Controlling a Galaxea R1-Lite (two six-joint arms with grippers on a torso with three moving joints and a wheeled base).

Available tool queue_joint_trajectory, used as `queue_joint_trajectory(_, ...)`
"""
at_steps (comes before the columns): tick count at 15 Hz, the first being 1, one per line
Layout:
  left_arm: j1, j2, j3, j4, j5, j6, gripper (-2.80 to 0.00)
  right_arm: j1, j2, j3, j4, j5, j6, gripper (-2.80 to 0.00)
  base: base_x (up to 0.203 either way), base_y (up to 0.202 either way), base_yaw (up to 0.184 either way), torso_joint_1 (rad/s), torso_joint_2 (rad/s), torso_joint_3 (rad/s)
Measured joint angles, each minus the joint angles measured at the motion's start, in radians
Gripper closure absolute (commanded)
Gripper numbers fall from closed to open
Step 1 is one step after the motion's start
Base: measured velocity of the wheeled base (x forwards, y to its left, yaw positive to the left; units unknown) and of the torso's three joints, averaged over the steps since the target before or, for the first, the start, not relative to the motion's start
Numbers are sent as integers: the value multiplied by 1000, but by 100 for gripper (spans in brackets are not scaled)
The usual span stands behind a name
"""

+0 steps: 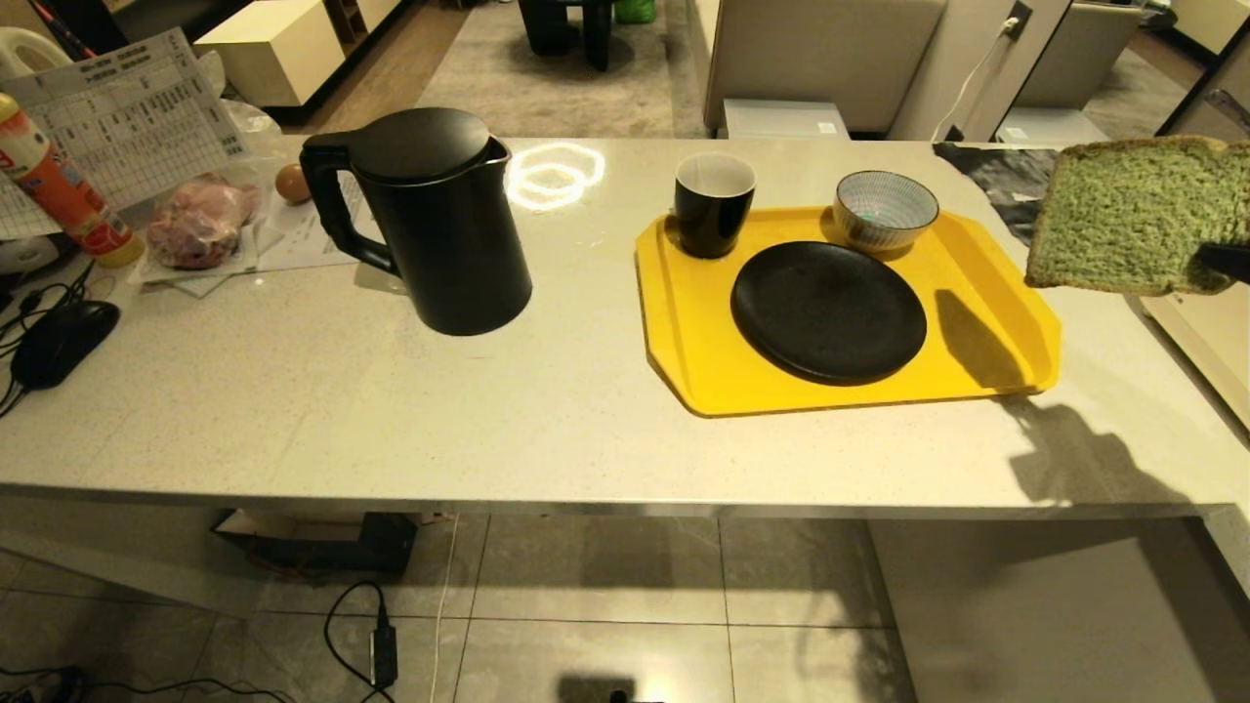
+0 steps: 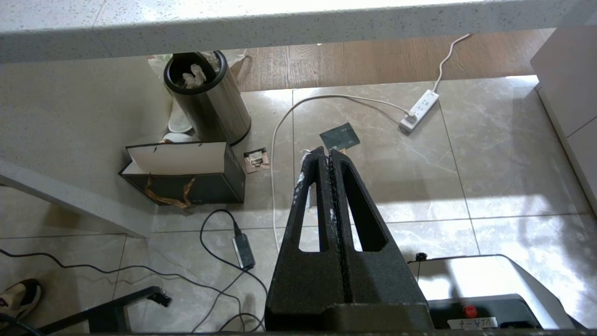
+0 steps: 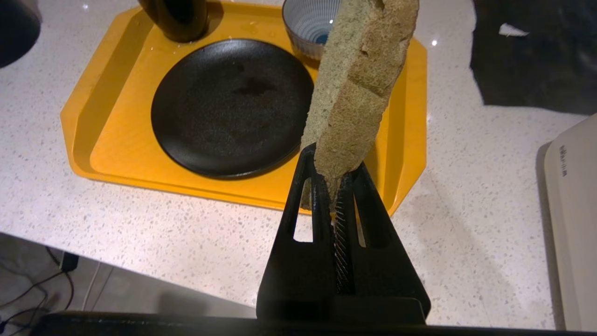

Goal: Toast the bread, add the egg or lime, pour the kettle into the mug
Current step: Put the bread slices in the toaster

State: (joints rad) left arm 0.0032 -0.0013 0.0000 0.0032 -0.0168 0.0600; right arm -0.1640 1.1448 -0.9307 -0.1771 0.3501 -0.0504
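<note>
My right gripper (image 3: 333,165) is shut on the lower edge of the bread (image 3: 359,84), a thick pale green slice with a tan crust. In the head view the bread (image 1: 1133,215) hangs in the air at the far right, above the counter and just beyond the yellow tray's right end, with the right gripper (image 1: 1226,259) at the picture's edge. The black kettle (image 1: 439,225) stands mid-left on the counter. The black mug (image 1: 713,205) stands on the tray's far left corner. An egg (image 1: 291,183) lies far left behind the kettle. The lime is out of view. My left gripper (image 2: 326,151) is shut and empty, parked just off the counter's edge over the floor.
The yellow tray (image 1: 684,332) also holds a black plate (image 1: 828,310) and a striped bowl (image 1: 885,208). A white appliance (image 3: 573,224) sits at the counter's right end. At the left lie a bottle (image 1: 59,186), a bagged lump (image 1: 200,220), papers and a mouse (image 1: 63,337).
</note>
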Motion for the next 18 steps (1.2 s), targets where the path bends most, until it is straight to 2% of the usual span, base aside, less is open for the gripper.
queue_joint_trajectory(18, 0, 0, 0, 0, 0, 0, 0, 0, 8, 21, -13, 5, 3, 0, 0, 0, 0, 0, 0, 0)
